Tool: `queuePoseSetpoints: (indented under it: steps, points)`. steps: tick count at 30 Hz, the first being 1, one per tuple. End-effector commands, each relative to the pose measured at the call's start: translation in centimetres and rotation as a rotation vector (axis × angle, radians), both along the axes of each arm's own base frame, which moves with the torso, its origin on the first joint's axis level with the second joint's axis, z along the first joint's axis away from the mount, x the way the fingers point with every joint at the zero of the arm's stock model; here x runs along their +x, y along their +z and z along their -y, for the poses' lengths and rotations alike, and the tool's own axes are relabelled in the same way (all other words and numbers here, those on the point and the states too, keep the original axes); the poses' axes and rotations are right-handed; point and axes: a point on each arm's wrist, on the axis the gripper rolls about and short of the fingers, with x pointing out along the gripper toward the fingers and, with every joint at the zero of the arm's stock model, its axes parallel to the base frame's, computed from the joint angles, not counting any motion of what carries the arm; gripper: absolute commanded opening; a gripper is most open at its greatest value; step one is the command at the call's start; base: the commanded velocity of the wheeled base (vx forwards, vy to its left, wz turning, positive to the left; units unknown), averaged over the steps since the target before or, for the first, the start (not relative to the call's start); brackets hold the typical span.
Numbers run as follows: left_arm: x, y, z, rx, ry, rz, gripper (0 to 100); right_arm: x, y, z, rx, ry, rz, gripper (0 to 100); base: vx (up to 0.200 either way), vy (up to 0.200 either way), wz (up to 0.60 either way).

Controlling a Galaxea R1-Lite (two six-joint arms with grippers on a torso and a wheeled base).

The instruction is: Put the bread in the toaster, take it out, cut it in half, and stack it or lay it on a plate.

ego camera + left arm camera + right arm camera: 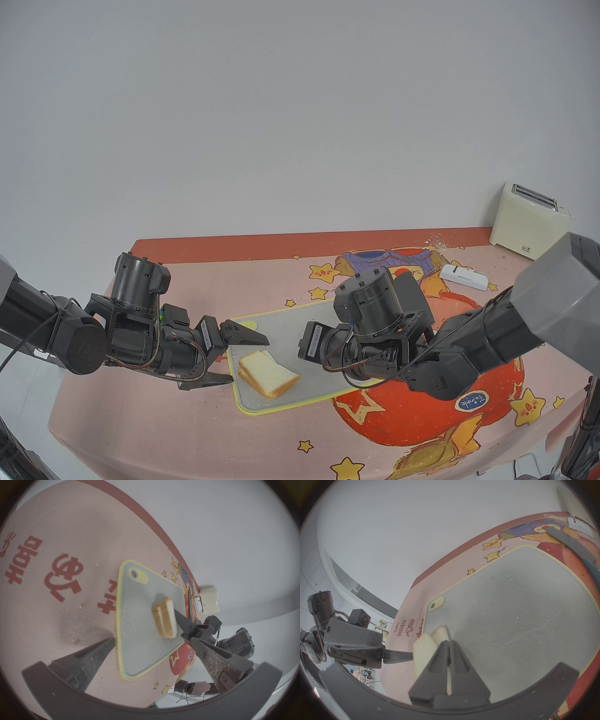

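Head view, nearest first: the left arm is stretched in low from the left with its wrist level, and the left gripper is spread wide just beside the near-left edge of the cutting board. Two pieces of bread, pale-crumbed with tan crusts, are laid overlapping on that grey, yellow-rimmed, round-cornered board. The right arm is bent in from the right, and the right gripper is pinched together with its tips right at the bread. Farther back on the pink patterned tablecloth, one small white oblong object and one cream, boxy toaster are set well apart from the board.
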Motion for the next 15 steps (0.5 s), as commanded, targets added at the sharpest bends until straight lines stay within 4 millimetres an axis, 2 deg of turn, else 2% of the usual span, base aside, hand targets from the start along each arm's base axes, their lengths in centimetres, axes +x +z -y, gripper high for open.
queuePoseSetpoints:
  steps: [1, 10, 15]
  points:
    - [-0.4, -0.1, -0.1, 0.005, 0.0, -0.014, 100, -0.3, -0.1, 0.0, -0.007, 0.006, -0.006, 0, 0.0, 0.0, 0.0]
    - [-0.8, 0.2, -0.3, 0.0, 0.001, -0.005, 100, -1.0, -1.2, -1.0, -0.021, 0.04, -0.026, 0, 0.0, 0.0, 0.0]
    - [-1.0, 0.2, 0.5, -0.001, -0.027, -0.005, 100, -1.3, -1.9, -1.5, -0.028, 0.05, -0.035, 0, 0.0, 0.0, 0.0]
